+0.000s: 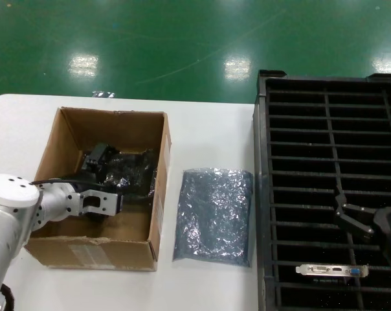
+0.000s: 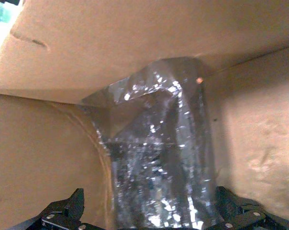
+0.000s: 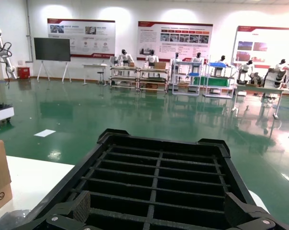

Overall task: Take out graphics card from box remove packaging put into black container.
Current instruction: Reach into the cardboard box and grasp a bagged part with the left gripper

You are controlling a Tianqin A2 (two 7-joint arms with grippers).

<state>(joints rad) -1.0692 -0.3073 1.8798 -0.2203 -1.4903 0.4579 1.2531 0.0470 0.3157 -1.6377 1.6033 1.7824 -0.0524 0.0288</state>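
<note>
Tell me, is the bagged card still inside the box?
Inside. The shiny bag lies on the floor of the box, with the open left claw down around it.

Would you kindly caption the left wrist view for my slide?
Left hand, open, reaching at the shiny bag inside the box.

The box (image 1: 95,249) is matt brown corrugated cardboard. Inside it the packaging (image 2: 159,158) is crinkled, glossy grey plastic film. A bluish bag (image 1: 213,215) glints on the smooth white bench (image 1: 208,123). The black container (image 1: 328,123) is dull moulded plastic, holding a silver metal bracket (image 1: 331,270).
</note>
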